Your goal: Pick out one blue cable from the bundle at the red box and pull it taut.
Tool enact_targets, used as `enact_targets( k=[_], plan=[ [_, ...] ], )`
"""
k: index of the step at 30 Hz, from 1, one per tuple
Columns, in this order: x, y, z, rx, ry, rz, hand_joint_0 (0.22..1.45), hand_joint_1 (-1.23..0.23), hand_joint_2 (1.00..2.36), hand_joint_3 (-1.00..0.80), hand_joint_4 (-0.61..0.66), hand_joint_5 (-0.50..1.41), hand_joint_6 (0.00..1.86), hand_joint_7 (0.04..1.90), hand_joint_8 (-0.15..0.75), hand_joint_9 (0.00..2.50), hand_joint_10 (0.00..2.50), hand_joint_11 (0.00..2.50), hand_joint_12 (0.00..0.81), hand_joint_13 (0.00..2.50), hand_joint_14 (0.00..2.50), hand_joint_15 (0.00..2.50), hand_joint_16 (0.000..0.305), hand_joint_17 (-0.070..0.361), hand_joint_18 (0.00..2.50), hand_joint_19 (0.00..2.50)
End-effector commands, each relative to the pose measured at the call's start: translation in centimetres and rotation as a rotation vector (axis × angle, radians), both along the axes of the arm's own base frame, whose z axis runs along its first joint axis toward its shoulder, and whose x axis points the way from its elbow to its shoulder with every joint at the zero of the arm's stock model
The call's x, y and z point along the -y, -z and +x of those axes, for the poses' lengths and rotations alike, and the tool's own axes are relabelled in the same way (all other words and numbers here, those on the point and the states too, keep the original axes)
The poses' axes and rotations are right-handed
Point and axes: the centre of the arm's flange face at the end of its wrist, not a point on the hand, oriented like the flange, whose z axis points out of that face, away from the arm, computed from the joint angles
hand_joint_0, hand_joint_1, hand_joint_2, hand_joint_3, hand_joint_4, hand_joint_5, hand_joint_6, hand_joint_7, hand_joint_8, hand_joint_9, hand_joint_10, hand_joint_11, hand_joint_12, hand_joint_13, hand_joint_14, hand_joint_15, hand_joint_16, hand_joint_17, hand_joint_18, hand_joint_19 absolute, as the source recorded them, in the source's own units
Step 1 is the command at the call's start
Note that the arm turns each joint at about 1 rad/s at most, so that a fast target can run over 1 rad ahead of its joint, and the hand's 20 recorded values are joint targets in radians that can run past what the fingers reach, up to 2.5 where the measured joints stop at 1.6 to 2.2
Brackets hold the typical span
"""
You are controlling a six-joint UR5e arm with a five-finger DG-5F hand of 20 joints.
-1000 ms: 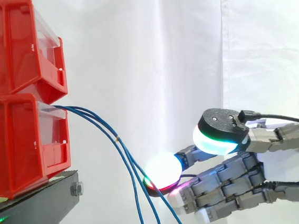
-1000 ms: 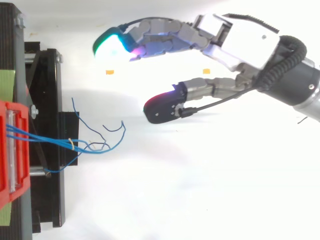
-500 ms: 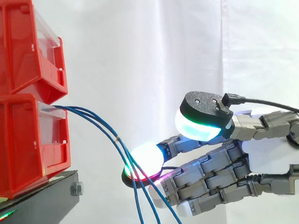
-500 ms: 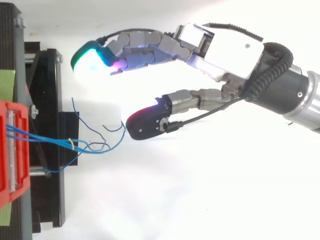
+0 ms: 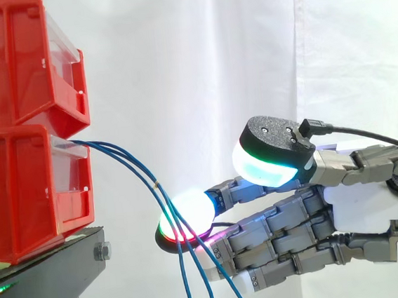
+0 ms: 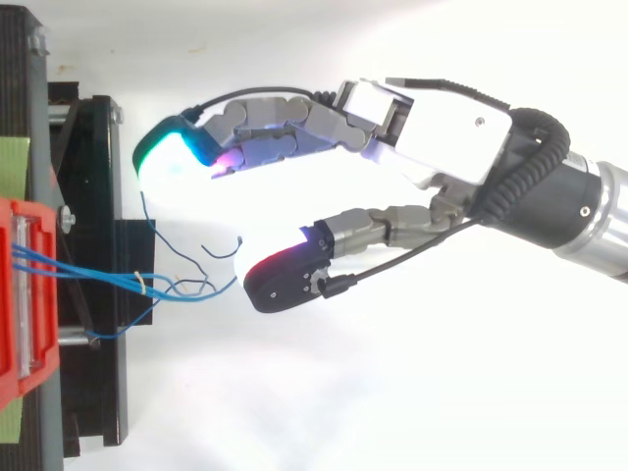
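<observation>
— State of the robot hand?
— My robot hand [image 6: 432,128] is released: fingers stretched out, thumb spread well apart, nothing grasped. One glowing fingertip [image 5: 184,217] overlaps the cables in the side view. I cannot confirm contact.
— Location of the task item?
— The blue cables [image 5: 153,184] lie just ahead of my fingertips, toward the bins. From above, their loose ends sit in the gap between fingers and thumb, with the thumb pad just beside one end. Their long axis runs from the mouth of the lower red box [image 5: 20,194] outward and down, crossing my reach. The box sits on the black stand [image 5: 49,276].
— Assessment?
— In my judgement, closing thumb on fingers should catch a strand. None is singled out yet.
</observation>
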Motion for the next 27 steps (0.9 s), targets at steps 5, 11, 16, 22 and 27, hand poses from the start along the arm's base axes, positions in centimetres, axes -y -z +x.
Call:
enact_targets(
  k=[5,11,16,22,27],
  plan=[
    [-0.7,3.5,1.0,-0.011,-0.017,0.016,0.49,-0.6,1.0,-0.5,0.23,-0.2,0.5,0.73,0.272,0.6,0.01,0.12,0.323,0.42,0.0,0.01,0.048,0.108,0.32,0.34],
    [-1.2,1.9,2.5,0.04,-0.039,0.046,0.49,-0.6,1.0,-0.5,0.23,-0.2,0.5,0.76,0.271,0.6,0.01,0.13,0.324,0.42,0.0,0.01,0.048,0.108,0.32,0.34],
    [-1.6,1.5,2.7,0.054,-0.062,0.046,0.49,-0.59,1.0,-0.5,0.23,-0.19,0.5,0.81,0.272,0.61,0.01,0.15,0.324,0.42,0.0,0.01,0.048,0.108,0.32,0.34],
    [-2.3,1.5,2.9,0.066,-0.088,0.056,0.49,-0.59,1.0,-0.5,0.23,-0.18,0.5,0.84,0.274,0.61,0.01,0.15,0.324,0.42,0.0,0.01,0.048,0.108,0.32,0.34],
    [-2.8,1.4,3.0,0.074,-0.095,0.064,0.49,-0.6,1.0,-0.5,0.23,-0.18,0.5,0.84,0.272,0.62,0.01,0.15,0.323,0.43,0.0,0.01,0.048,0.108,0.32,0.34]
  ],
)
